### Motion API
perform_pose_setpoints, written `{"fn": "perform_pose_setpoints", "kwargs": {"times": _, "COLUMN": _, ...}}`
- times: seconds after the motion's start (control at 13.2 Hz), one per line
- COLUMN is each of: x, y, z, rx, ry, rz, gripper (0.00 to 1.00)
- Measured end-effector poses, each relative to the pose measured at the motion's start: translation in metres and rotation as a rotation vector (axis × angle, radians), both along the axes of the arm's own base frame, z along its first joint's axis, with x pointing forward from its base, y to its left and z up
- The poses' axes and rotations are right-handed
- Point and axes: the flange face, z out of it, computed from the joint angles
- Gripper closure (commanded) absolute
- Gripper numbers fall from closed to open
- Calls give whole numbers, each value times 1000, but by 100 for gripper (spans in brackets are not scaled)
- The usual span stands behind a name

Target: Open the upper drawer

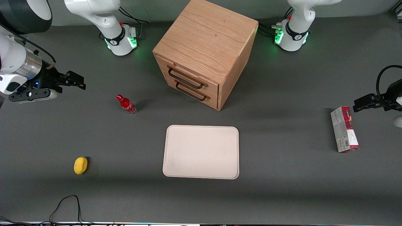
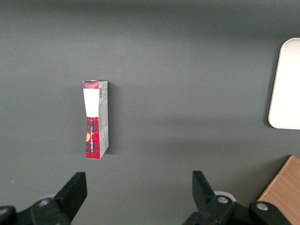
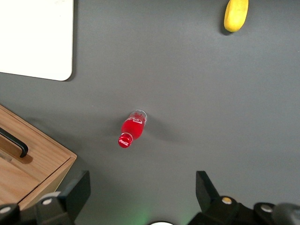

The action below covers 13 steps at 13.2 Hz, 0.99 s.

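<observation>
The oak cabinet (image 1: 207, 40) stands at the middle of the table, farther from the front camera than the tray. Its upper drawer (image 1: 191, 74) is closed flush, with its black wire handle (image 1: 185, 79) above the lower drawer's handle (image 1: 191, 92). My right gripper (image 1: 73, 83) is open and empty. It hangs above the table toward the working arm's end, well apart from the cabinet. In the right wrist view the gripper (image 3: 140, 187) has its fingers wide apart over bare table, with a corner of the cabinet (image 3: 33, 164) and one end of a black handle (image 3: 14, 143) showing.
A red bottle (image 1: 126, 104) (image 3: 131, 129) stands between the gripper and the cabinet. A cream tray (image 1: 201, 152) (image 3: 33, 37) lies nearer the camera than the cabinet. A yellow fruit (image 1: 80, 165) (image 3: 236, 15) lies near the front. A red-and-grey box (image 1: 344, 129) (image 2: 96, 119) lies toward the parked arm's end.
</observation>
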Motion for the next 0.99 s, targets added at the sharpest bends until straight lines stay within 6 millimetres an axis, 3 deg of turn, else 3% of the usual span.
{"fn": "perform_pose_setpoints", "kwargs": {"times": 0.99, "x": 8, "y": 10, "z": 13, "rx": 2, "ry": -1, "rz": 18, "gripper": 0}}
